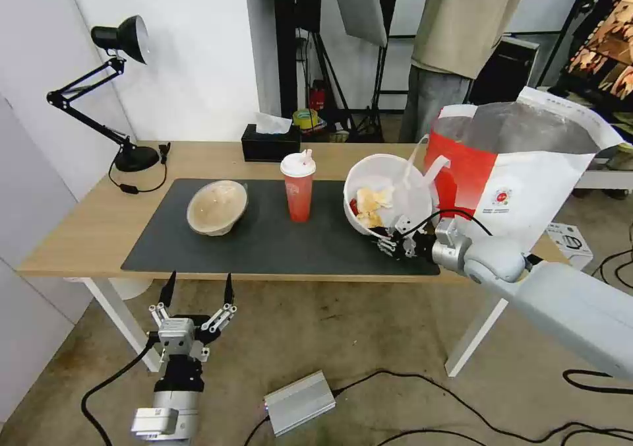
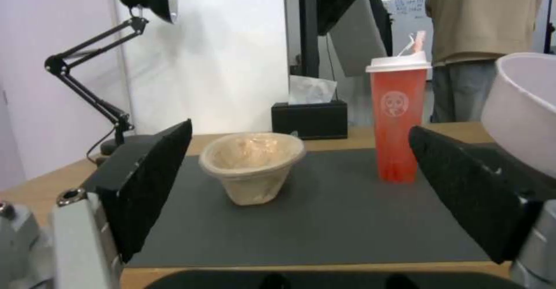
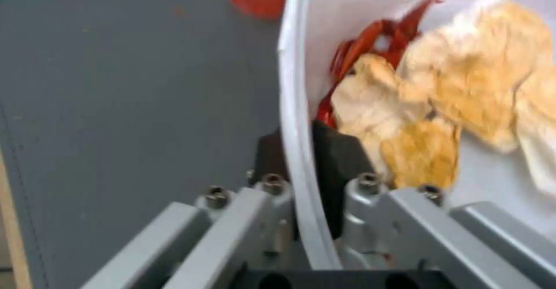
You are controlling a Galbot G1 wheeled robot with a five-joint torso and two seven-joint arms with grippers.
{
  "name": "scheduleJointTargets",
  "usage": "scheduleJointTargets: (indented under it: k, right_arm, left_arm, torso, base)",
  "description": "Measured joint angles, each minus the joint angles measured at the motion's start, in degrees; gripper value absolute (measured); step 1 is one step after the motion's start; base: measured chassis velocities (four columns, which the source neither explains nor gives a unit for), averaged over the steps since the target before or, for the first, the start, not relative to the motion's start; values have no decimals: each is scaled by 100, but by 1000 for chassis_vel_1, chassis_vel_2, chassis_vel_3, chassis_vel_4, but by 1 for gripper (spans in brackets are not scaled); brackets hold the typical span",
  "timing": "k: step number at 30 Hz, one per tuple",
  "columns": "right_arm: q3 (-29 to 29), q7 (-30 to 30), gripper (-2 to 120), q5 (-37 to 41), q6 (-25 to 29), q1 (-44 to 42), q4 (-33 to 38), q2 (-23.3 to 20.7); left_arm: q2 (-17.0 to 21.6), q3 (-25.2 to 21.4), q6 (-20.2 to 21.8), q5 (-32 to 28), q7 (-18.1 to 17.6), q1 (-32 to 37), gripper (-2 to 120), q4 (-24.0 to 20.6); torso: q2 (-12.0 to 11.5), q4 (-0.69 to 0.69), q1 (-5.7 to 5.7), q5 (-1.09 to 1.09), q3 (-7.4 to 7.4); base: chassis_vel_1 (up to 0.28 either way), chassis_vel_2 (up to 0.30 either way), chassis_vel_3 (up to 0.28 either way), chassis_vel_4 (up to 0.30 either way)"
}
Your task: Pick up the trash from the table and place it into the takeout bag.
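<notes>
One white bowl (image 1: 388, 195) tilted above the mat's (image 1: 277, 235) right end, rim pinched between the right gripper (image 1: 390, 240) pads — beside the takeout bag (image 1: 521, 169), left gripper (image 1: 196, 287) spread wide (below the table edge).

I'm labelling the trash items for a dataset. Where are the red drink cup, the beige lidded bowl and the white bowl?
red drink cup (image 1: 299, 195): head view, on its red body.
beige lidded bowl (image 1: 216, 205): head view, on its lid.
white bowl (image 1: 409, 189): head view, on its bare inner wall.
</notes>
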Motion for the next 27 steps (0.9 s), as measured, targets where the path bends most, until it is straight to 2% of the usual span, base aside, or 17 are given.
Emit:
scheduleJointTargets:
  k: [2, 19, 27]
  right_arm:
    - [1, 9, 0, -3, 12, 21, -8, 17]
    - [-39, 93, 0, -87, 140, 127, 12, 99]
    - [-44, 100, 0, -112, 190, 189, 238, 77]
  left_arm:
    - [-1, 3, -6, 1, 1, 2, 100, 4]
    - [-1, 23, -17, 5, 2, 9, 100, 18]
    - [0, 30, -17, 9, 3, 5, 100, 18]
  torso:
    - [0, 0, 0, -1, -1]
    - [0, 1, 0, 0, 0]
    - [0, 1, 0, 0, 0]
  base:
    - [0, 0, 0, 0]
    - [0, 0, 0, 0]
    - [0, 0, 0, 0]
